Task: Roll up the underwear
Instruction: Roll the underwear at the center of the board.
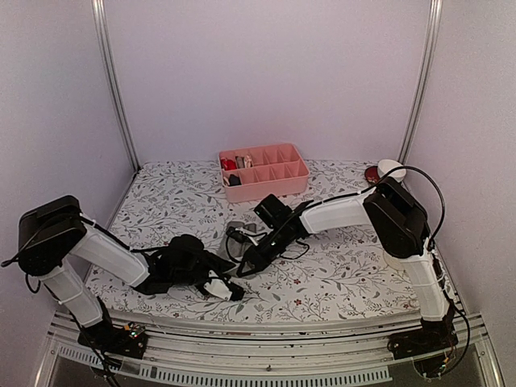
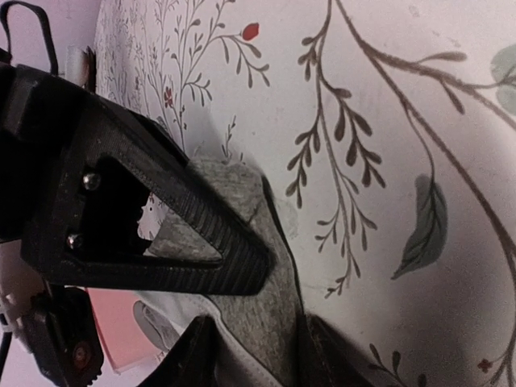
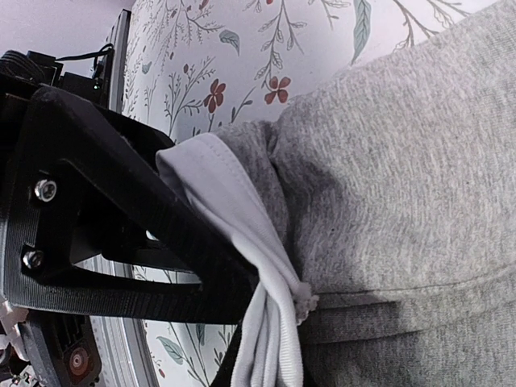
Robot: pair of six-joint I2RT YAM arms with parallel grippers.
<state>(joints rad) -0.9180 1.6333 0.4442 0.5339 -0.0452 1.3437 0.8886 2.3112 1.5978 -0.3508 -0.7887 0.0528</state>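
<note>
The grey briefs (image 3: 387, 161) with a pale waistband (image 3: 242, 218) fill the right wrist view. My right gripper (image 3: 256, 326) is shut on the bunched waistband. In the left wrist view my left gripper (image 2: 256, 313) is closing on a grey edge of the briefs (image 2: 270, 330) with a pale hem, low over the floral cloth. In the top view the left gripper (image 1: 229, 289) and right gripper (image 1: 244, 264) sit close together at the table's front centre. A pale bit of cloth (image 1: 216, 284) shows at the left fingers. The rest of the briefs lies just behind the right gripper.
The pink divided tray (image 1: 284, 182) stands at the back centre, with small items in its left compartments. A red and white round object (image 1: 385, 170) sits at the back right. The floral tablecloth (image 1: 339, 274) covers the table. Metal frame posts stand at the back corners.
</note>
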